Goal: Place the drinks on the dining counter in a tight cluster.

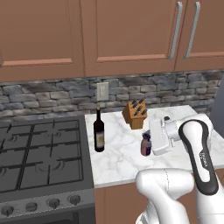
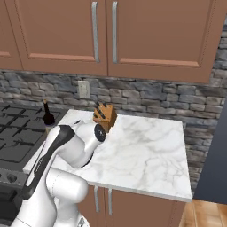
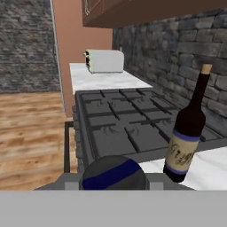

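small purple-brown bottle point(image 3: 114, 174) apparently in end effector point(image 1: 148, 144), wine bottle point(image 1: 99, 130) near stove edge

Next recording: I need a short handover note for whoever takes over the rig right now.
Hand: closed around the small purple-brown bottle, which sits low on the small marble counter beside the stove; whether it is lifted cannot be told.
Wine bottle: upright on the same counter near the stove edge, untouched.
Knife block stands behind, by the stone backsplash.
Done: bottle gripped. Nothing is clustered yet.
Left: carry this bottle to the dining counter, then the wine bottle, and group the drinks tightly.
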Tool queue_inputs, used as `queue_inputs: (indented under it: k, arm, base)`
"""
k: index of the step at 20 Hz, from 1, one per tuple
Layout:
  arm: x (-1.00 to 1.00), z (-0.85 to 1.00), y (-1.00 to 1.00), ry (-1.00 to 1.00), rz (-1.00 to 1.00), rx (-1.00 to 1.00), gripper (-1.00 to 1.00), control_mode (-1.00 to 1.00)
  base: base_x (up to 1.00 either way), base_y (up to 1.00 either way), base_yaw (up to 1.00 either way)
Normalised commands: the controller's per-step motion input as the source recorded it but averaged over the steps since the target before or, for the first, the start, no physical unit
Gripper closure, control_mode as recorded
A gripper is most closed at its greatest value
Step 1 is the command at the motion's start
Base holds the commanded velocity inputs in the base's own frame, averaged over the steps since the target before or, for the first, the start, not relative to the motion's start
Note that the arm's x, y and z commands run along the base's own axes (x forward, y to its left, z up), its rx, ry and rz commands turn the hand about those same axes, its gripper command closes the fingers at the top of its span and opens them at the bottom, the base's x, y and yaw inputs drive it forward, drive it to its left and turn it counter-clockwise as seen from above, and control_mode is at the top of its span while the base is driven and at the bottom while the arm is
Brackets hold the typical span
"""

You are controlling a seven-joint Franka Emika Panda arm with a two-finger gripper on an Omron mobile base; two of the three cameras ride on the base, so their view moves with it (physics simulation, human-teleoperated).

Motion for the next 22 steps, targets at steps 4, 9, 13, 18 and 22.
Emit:
queue_inputs:
  k: [4, 9, 13, 18, 22]
  arm:
    - [0.0, 0.0, 0.0, 0.0, 0.0, 0.0, 1.0, 1.0]
    - [0.0, 0.0, 0.0, 0.0, 0.0, 0.0, 1.0, 1.0]
    - [0.0, 0.0, 0.0, 0.0, 0.0, 0.0, 1.0, 1.0]
    - [0.0, 0.0, 0.0, 0.0, 0.0, 0.0, 1.0, 1.0]
    - [0.0, 0.0, 0.0, 0.0, 0.0, 0.0, 1.0, 1.0]
  base:
    - [-0.53, 0.0, 0.0]
    - [-0.69, 0.0, 0.0]
    - [-0.66, 0.02, 0.32]
    - [-0.37, 0.01, 0.82]
    - [-0.17, 0.0, 0.99]
